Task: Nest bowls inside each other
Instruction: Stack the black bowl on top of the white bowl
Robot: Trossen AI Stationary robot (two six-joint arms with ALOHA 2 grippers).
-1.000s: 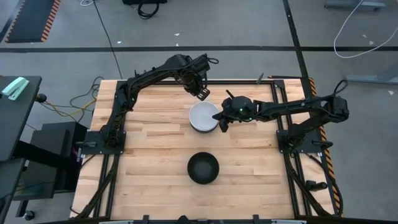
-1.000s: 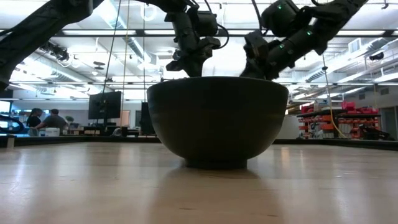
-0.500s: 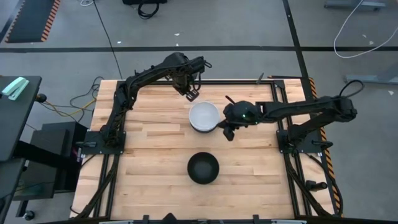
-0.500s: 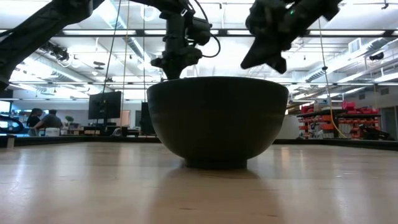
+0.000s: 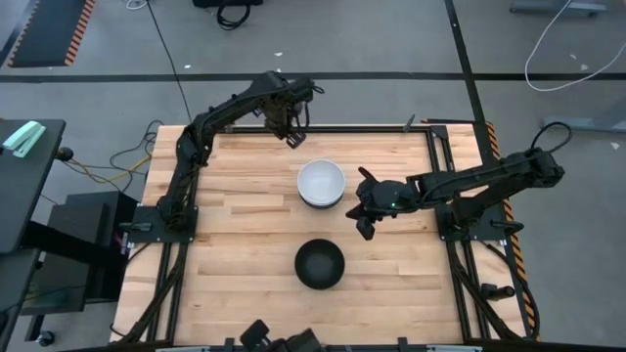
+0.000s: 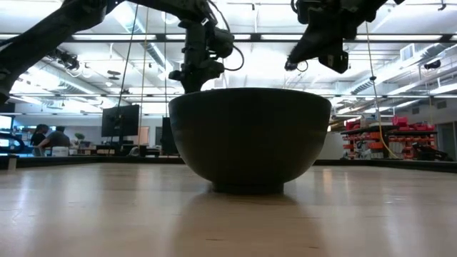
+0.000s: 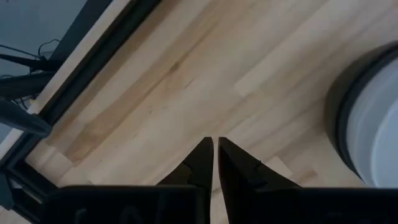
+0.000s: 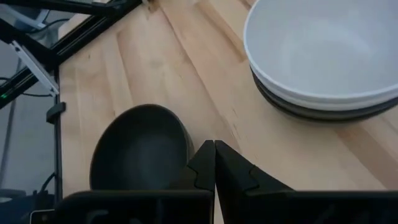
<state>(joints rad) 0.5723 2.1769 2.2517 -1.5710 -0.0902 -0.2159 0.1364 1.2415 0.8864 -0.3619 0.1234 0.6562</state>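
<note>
A stack of nested bowls (image 5: pixel 321 183) rests on its base at the table's middle, a white bowl on top and dark rims under it (image 8: pixel 323 106). A single black bowl (image 5: pixel 320 264) stands on its base nearer the near edge, filling the low view (image 6: pixel 250 135). My right gripper (image 5: pixel 366 230) is shut and hovers right of the stack, between it and the black bowl (image 8: pixel 140 155). My left gripper (image 5: pixel 294 140) is shut, raised by the far edge, beyond the stack (image 7: pixel 367 124).
Bare wooden table top (image 5: pixel 235 235) spreads left of both bowls. A black metal frame (image 5: pixel 435 166) runs along the table's right and far sides. Monitors and people sit far behind the table in the room (image 6: pixel 50 139).
My right gripper has drawn away from the stack's right rim, moving toward the near edge and right. My left gripper has pulled back from the stack toward the far edge and left. The bowls have stayed put.
</note>
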